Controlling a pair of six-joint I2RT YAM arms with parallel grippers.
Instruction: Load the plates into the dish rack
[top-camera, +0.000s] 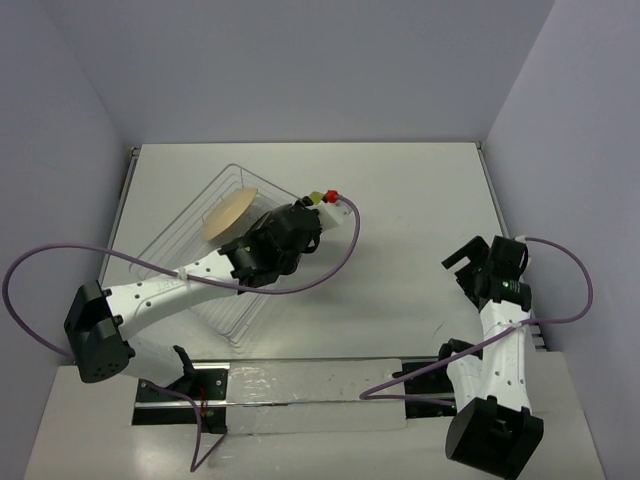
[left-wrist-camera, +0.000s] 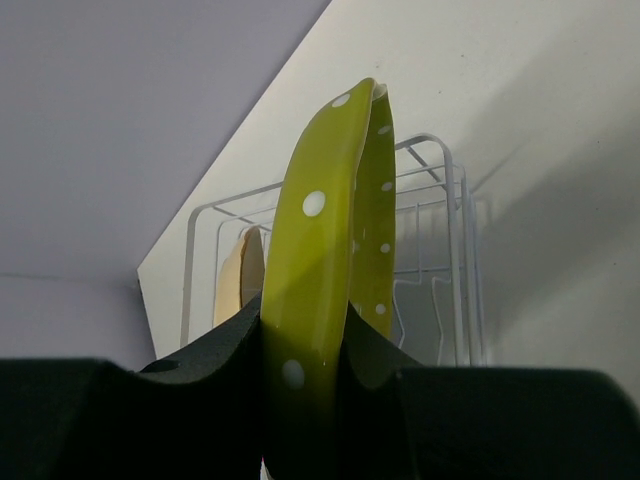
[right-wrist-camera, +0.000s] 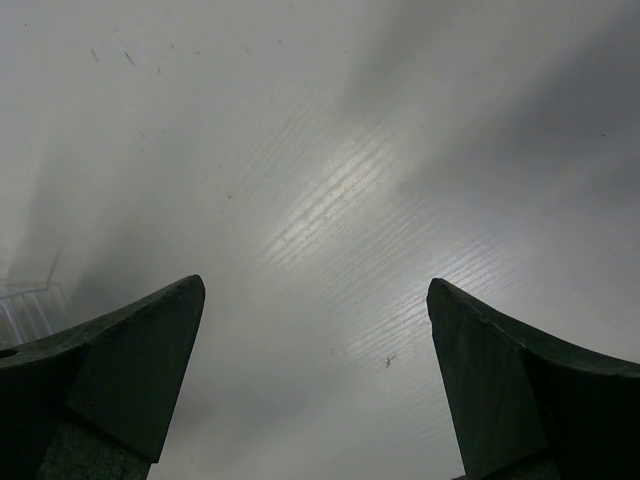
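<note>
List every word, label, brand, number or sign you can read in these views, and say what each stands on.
None: no view shows any readable text.
The yellow-green dotted plate, clamped in the left hand, carries only white dots and no lettering.
The cream plate, the dish rack and the table show no label, brand or number.
</note>
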